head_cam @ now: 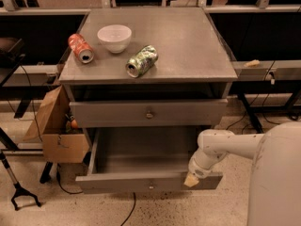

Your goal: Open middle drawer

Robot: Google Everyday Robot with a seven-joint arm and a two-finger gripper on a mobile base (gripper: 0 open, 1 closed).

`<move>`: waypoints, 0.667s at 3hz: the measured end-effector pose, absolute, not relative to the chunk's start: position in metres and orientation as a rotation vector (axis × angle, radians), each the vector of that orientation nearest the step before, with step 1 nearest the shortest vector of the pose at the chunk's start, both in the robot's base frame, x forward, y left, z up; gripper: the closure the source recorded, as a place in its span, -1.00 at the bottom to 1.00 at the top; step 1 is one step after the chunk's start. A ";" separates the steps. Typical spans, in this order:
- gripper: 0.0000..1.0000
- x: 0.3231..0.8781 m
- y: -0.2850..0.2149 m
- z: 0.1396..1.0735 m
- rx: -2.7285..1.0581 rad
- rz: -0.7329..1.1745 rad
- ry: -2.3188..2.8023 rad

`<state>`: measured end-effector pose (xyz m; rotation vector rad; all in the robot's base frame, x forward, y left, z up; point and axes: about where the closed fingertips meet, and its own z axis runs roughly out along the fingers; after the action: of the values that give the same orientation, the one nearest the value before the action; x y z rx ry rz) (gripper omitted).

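Observation:
The grey cabinet (188, 46) stands in the middle of the camera view. The drawer right under its top (117, 113) is closed, with a small round knob at its centre. Below it, the middle drawer (122, 183) is pulled well out toward me, and its grey inside looks empty. My gripper (192, 180) is at the right end of that drawer's front, at its top edge. My white arm reaches to it from the lower right. The lowest drawer is hidden under the open one.
On the cabinet top stand a white bowl (114, 37), a red can on its side (80, 48) and a green can on its side (141, 60). A cardboard box (56, 126) sits on the floor to the left. My white body (277, 178) fills the lower right.

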<state>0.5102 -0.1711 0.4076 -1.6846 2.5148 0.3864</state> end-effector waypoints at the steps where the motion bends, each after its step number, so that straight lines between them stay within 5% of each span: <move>1: 0.00 0.510 -0.171 0.408 -1.685 0.386 2.515; 2: -0.46 0.510 -0.171 0.408 -1.685 0.387 2.515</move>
<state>0.5101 -0.1711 0.4075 -1.6849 2.5148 0.3868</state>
